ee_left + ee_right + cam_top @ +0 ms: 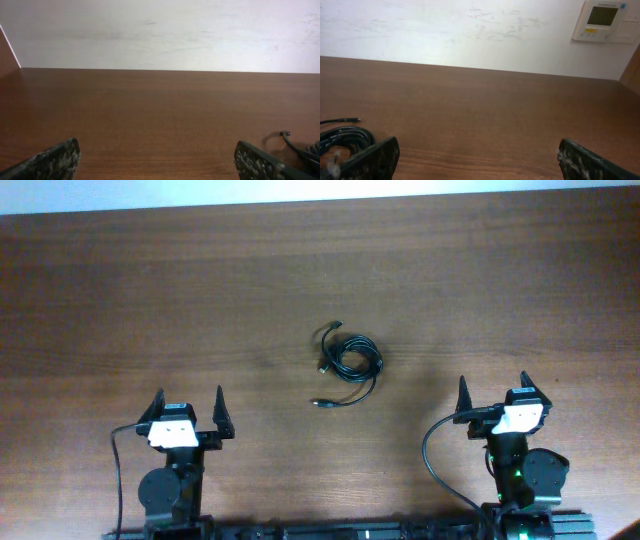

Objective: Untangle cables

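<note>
Spotting cables coiled mid-frame on counter, plug ends trailing lower-left. Reading left pincer and right pincer as spread wide, empty, low in frame. Placing coil above and between both; judging right marginally nearer.

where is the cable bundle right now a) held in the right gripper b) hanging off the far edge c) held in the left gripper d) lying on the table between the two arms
d: the coiled cables lie on the table, apart from the open left gripper and the open right gripper.
</note>
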